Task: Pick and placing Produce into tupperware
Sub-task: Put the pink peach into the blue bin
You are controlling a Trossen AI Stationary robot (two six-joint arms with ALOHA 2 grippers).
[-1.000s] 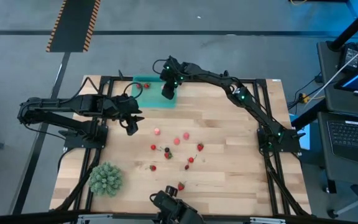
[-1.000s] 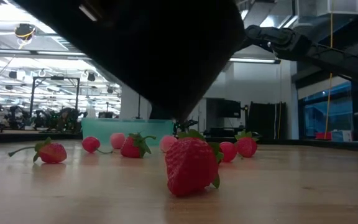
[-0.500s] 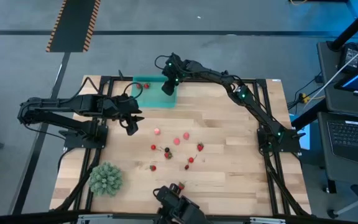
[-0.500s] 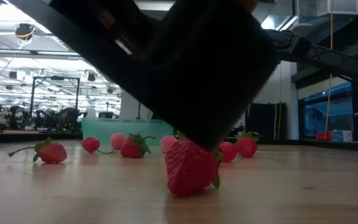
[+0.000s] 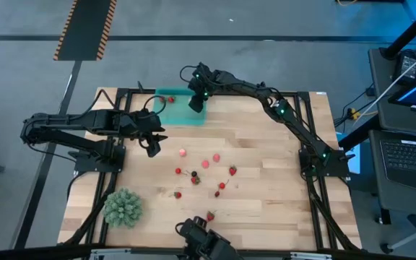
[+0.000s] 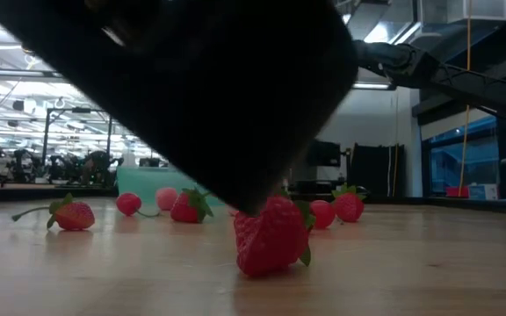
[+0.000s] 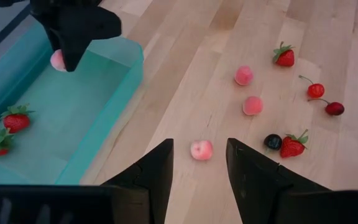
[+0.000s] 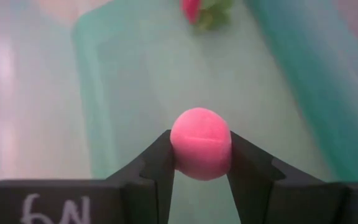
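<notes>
My right gripper (image 5: 196,102) hangs over the right end of the teal tupperware (image 5: 178,110) at the table's far edge, shut on a round pink fruit (image 8: 201,134). The left wrist view shows that gripper (image 7: 67,57) above the tupperware (image 7: 73,118), with two red strawberries (image 7: 15,118) lying inside. My left gripper (image 5: 152,148) is open above the table, left of the scattered produce (image 5: 206,172). A pink fruit (image 7: 201,150) lies on the wood ahead of its fingers, untouched. My right gripper pinches the pink fruit between its two fingers, one on each side (image 8: 180,152) of the ball. The fingers come from above, pointing down. The fruit is lifted clear over the tupperware floor (image 8: 135,93).
Red and pink fruits, cherries and one dark berry (image 7: 272,141) lie about the table's middle. A spiky green ball (image 5: 123,207) sits near the left near corner. A dark device (image 5: 202,238) at the near edge looms over a big strawberry (image 6: 271,239).
The dark device at the near edge has shifted about over the near strawberry. Both arms have held nearly still, the right gripper keeping the pink fruit over the tupperware.
</notes>
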